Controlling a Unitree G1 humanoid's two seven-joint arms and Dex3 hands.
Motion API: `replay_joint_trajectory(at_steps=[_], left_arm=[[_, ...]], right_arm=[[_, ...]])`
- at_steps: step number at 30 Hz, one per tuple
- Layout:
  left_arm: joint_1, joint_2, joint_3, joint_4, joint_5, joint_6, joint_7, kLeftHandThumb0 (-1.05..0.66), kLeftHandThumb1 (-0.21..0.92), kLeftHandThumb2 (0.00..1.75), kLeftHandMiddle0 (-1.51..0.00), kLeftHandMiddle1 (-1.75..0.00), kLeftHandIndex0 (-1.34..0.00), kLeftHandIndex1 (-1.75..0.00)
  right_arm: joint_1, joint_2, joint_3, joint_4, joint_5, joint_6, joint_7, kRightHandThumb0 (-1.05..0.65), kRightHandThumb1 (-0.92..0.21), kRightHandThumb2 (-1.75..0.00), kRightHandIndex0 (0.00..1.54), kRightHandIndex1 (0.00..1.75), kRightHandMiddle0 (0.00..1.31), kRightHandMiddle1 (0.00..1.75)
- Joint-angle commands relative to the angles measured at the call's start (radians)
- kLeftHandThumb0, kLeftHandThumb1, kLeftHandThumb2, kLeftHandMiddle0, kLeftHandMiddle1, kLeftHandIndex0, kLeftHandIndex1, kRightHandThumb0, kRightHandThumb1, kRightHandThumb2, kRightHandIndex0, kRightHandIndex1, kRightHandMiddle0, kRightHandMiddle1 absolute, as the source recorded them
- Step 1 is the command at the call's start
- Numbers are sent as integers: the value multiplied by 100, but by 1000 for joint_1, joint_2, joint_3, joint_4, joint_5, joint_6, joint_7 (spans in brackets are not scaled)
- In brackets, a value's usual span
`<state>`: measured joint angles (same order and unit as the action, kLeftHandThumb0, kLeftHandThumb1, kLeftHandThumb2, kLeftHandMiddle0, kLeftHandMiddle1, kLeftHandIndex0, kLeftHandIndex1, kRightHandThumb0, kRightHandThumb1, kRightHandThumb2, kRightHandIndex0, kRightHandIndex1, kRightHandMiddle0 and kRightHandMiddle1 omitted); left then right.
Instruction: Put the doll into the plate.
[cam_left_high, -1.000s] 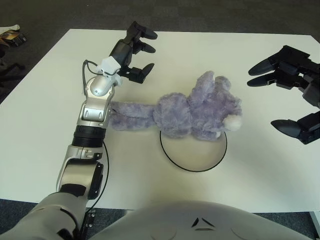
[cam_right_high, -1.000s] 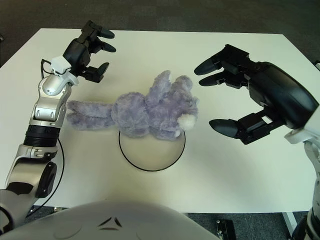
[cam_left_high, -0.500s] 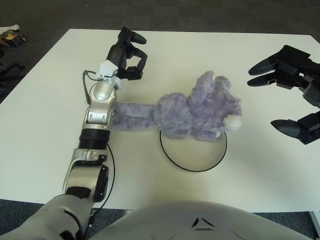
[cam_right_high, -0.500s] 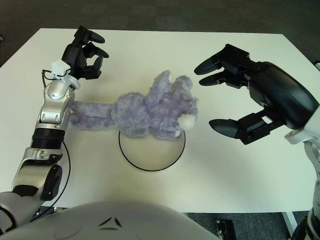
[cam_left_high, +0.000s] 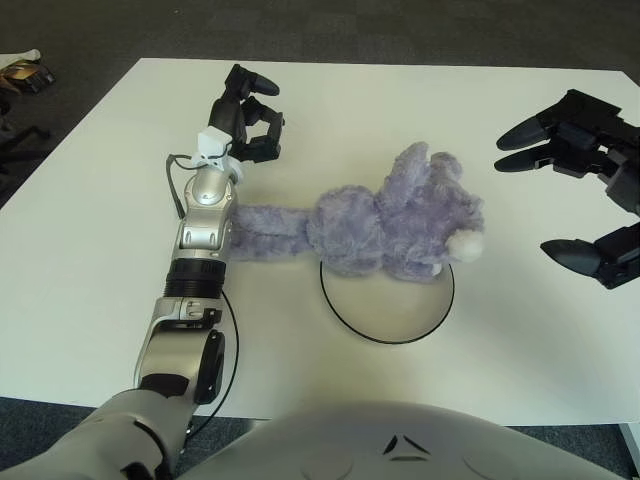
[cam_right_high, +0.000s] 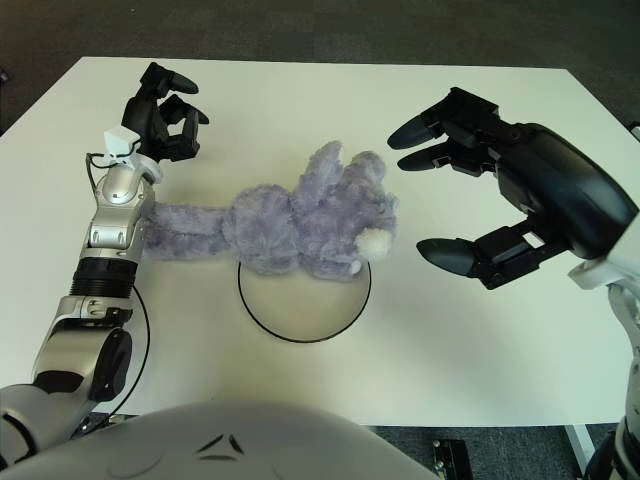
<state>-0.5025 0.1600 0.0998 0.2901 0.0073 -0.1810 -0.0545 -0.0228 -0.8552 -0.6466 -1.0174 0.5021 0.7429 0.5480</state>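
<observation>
Here we find the doll (cam_left_high: 390, 228) only partly over the plate (cam_left_high: 400, 312), both hands clear of it.

Its plush grey-violet body overlaps the far rim of the round, dark-edged plate, while its long limb trails left across the smooth white worktop (cam_left_high: 90, 250), so it needs shifting. Our left hand (cam_left_high: 250, 118) hovers beyond that limb, fingers curled on nothing; our right hand (cam_right_high: 470, 195) waits spread open, right of the doll.
</observation>
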Motion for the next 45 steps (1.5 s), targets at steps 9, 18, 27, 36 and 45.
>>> replay_joint_trajectory(at_steps=[9,18,27,36,45], left_arm=[[-21,-24,18,41,-12,39,44,-1,43,113,-60,-158,-35,-171],[-40,-33,23,75,-13,53,51,-1,43,113,-59,-161,-34,-170],[-46,-42,20,95,-16,56,45,-1,42,116,-58,-162,-34,-172],[-50,-45,19,105,-27,64,38,-1,41,117,-60,-162,-33,-174],[-61,-52,25,135,-36,66,48,-1,41,118,-59,-163,-32,-174]], right_arm=[[-216,555,387,699,-369,-366,-567,-7,-61,-83,39,134,26,165],[-256,591,454,789,-447,-450,-605,-1,-84,-56,35,145,21,174],[-311,597,552,954,-624,-611,-699,-17,-92,-48,24,131,21,175],[-333,687,489,996,-533,-637,-713,-34,-92,-51,25,114,20,175],[-334,716,450,1008,-486,-628,-706,-35,-92,-52,31,110,20,175]])
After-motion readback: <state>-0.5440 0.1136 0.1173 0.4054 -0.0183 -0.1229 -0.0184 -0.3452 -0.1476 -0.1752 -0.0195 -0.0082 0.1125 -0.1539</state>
